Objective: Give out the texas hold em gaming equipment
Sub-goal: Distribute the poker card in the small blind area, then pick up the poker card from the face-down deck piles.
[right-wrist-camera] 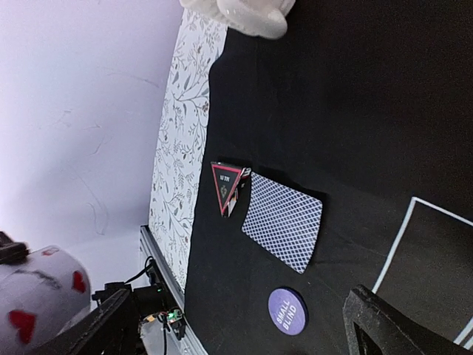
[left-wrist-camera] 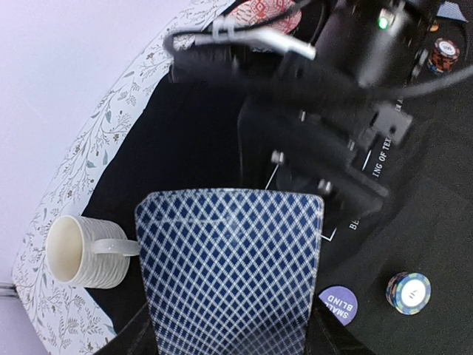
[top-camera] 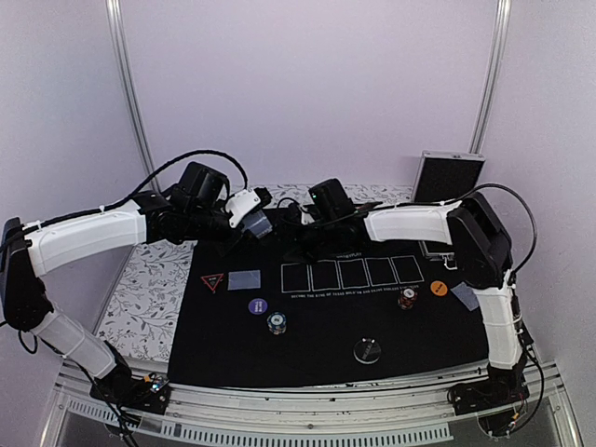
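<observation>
The left gripper (left-wrist-camera: 229, 344) clamps the cards (left-wrist-camera: 229, 266), likely as a stock for dealing — the right gripper (right-wrist-camera: 247, 329) hangs spread, empty. One card (top-camera: 244, 279) lies at the triangle's (top-camera: 212, 281) 3 o'clock.

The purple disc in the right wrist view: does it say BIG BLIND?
No, the purple disc reads SMALL BLIND in white letters.

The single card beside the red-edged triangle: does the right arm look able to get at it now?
Probably yes. The right gripper is open above the mat, and the card lies flat with nothing on it; only the triangle sits close beside it.
</observation>
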`<action>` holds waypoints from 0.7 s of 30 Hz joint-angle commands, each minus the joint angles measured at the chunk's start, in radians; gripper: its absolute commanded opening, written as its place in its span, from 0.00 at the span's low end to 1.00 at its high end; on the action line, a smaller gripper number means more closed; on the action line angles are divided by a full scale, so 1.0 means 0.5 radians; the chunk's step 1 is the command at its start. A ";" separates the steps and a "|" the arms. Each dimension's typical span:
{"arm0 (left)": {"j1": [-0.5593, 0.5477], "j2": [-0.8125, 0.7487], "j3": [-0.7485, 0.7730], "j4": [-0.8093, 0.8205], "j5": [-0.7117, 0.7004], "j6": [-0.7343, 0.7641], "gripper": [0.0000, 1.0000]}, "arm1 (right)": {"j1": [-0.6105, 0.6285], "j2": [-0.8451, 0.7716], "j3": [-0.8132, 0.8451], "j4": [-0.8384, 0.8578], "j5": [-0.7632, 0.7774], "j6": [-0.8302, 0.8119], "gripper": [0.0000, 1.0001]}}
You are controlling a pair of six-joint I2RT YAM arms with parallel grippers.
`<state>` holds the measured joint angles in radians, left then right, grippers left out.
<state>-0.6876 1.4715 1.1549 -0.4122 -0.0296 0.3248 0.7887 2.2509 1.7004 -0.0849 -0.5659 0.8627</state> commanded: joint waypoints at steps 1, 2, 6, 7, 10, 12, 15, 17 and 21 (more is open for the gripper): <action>0.019 -0.052 0.046 0.054 0.061 0.004 0.53 | -0.103 -0.339 -0.146 -0.255 0.325 -0.290 0.99; 0.019 -0.050 0.048 0.052 0.067 0.005 0.53 | -0.120 -0.418 -0.171 -0.258 0.364 -0.323 0.99; 0.022 -0.054 0.044 0.044 0.081 0.019 0.53 | -0.162 -0.564 -0.179 -0.103 0.109 -0.580 0.99; 0.019 -0.057 0.042 0.047 0.092 0.023 0.53 | -0.180 -0.585 -0.229 0.110 -0.107 -0.629 0.99; 0.016 -0.062 0.040 0.047 0.117 0.026 0.53 | -0.203 -0.559 -0.249 0.512 -0.678 -0.511 0.99; 0.016 -0.058 0.043 0.047 0.128 0.025 0.53 | -0.195 -0.485 -0.142 0.462 -0.692 -0.468 0.99; 0.016 -0.056 0.046 0.045 0.136 0.021 0.53 | -0.190 -0.374 -0.048 0.418 -0.656 -0.440 0.99; 0.016 -0.061 0.045 0.048 0.143 0.019 0.53 | -0.182 -0.314 -0.008 0.392 -0.638 -0.421 0.99; 0.016 -0.057 0.046 0.048 0.172 0.021 0.53 | -0.158 -0.188 0.133 0.241 -0.625 -0.483 0.99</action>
<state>-0.6868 1.4700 1.1549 -0.4091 0.0269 0.3294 0.6983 2.0876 1.6981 0.0883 -0.8509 0.6426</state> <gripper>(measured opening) 0.532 0.988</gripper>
